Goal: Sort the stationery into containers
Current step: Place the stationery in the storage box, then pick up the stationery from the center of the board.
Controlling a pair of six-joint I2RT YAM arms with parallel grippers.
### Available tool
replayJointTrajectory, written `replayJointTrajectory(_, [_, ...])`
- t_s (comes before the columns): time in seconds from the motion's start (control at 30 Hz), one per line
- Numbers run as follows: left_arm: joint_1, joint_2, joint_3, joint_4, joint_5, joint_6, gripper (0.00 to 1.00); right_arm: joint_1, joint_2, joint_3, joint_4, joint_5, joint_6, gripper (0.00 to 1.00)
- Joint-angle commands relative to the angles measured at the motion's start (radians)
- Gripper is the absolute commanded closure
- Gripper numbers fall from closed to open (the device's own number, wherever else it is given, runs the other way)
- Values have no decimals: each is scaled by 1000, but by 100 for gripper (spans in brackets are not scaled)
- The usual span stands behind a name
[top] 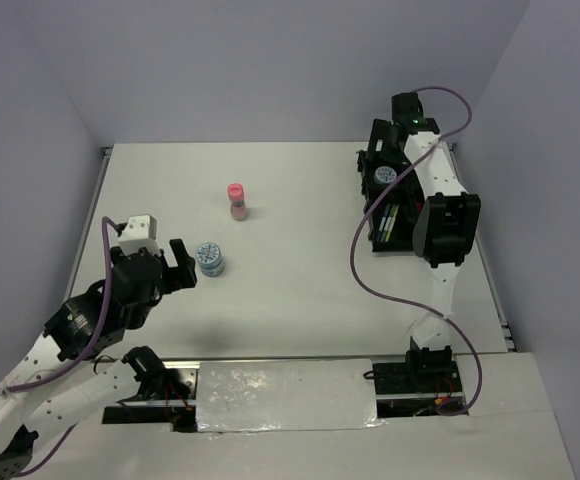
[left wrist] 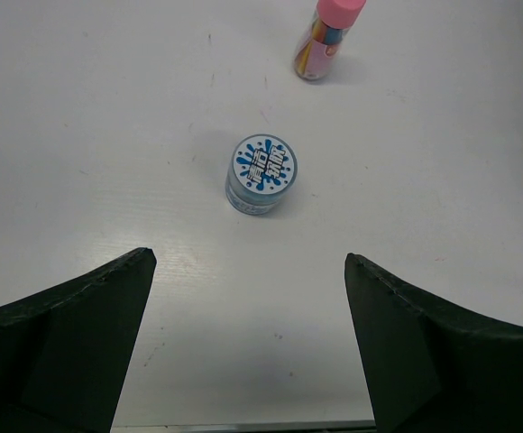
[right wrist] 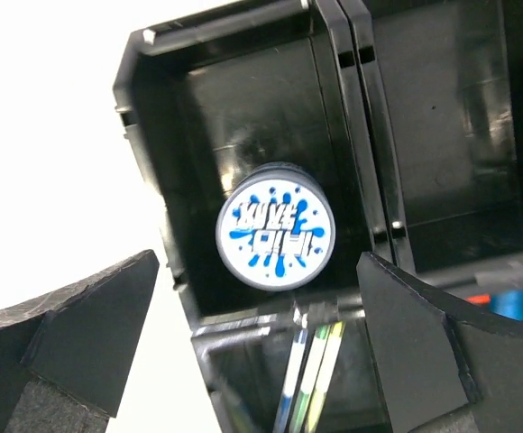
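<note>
Left fingers [left wrist: 81,343]: wide apart, empty, facing loose tub [left wrist: 261,171] on tabletop [left wrist: 108,135]. Right fingers [right wrist: 81,334]: wide apart, empty, over stowed tub [right wrist: 275,225] in tray [right wrist: 198,81].

A white tabletop [top: 300,200] filled the scene, faintly scuffed in the left wrist view. Plain pale lavender walls [top: 270,70] closed it in at the back and on both sides. A thin metal rail [top: 497,290] edged its right side. Light was even and shadows were soft.
</note>
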Motion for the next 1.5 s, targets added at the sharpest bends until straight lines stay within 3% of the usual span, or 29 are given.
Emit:
replayJointTrajectory(0.0, [12, 4, 1, 27, -11, 12, 1, 11, -137, 27, -23, -42, 6, 0])
replayJointTrajectory(0.07, [38, 12, 4, 11, -66, -8, 1, 50, -217, -47, 0, -93, 6, 0])
replayJointTrajectory(0.1, [58, 19, 10, -6, -96, -46, 1, 136, -249, -140, 41, -91, -6, 0])
replayJointTrajectory(0.2, [208, 71, 35, -77, -154, -100, 1, 350, -384, -338, 238, -137, -9, 0])
replayJointTrajectory(0.23, [318, 82, 36, -77, -147, -91, 1, 407, -409, -457, 294, -139, 6, 0])
replayJointTrajectory(0.3, [442, 105, 33, -48, -93, -73, 1, 513, -420, -519, 400, -138, 23, 0])
replayJointTrajectory(0.33, [557, 110, 32, -42, -79, -57, 1, 613, -408, -532, 417, -121, 38, 0])
replayJointTrajectory(0.4, [634, 118, 36, -45, -62, -72, 1, 707, -346, -509, 439, -81, 40, 0])
replayJointTrajectory(0.43, [651, 119, 41, -54, -70, -76, 1, 789, -323, -480, 453, -55, 26, 0])
replayJointTrajectory(0.57, [664, 92, 30, -57, -79, -80, 1, 920, -187, -354, 433, 0, -3, 0])
replayJointTrajectory(0.7, [664, 78, 13, -8, -16, -27, 1, 968, -49, -175, 356, 22, -25, 0])
replayJointTrajectory(0.87, [658, 111, 6, 34, 61, 13, 1, 977, 67, -85, 312, 53, -43, 0])
replayJointTrajectory(1.17, [650, 105, 1, 47, 79, 30, 1, 980, 84, -90, 301, -41, -36, 9])
replayJointTrajectory(1.27, [650, 104, 0, 47, 81, 32, 1, 986, 71, -107, 289, -53, -42, 19])
replayJointTrajectory(1.43, [648, 107, 0, 52, 90, 38, 1, 989, 27, -177, 278, -50, -37, 20])
replayJointTrajectory(1.47, [648, 105, -2, 53, 91, 39, 1, 992, 13, -221, 308, -47, -36, 27])
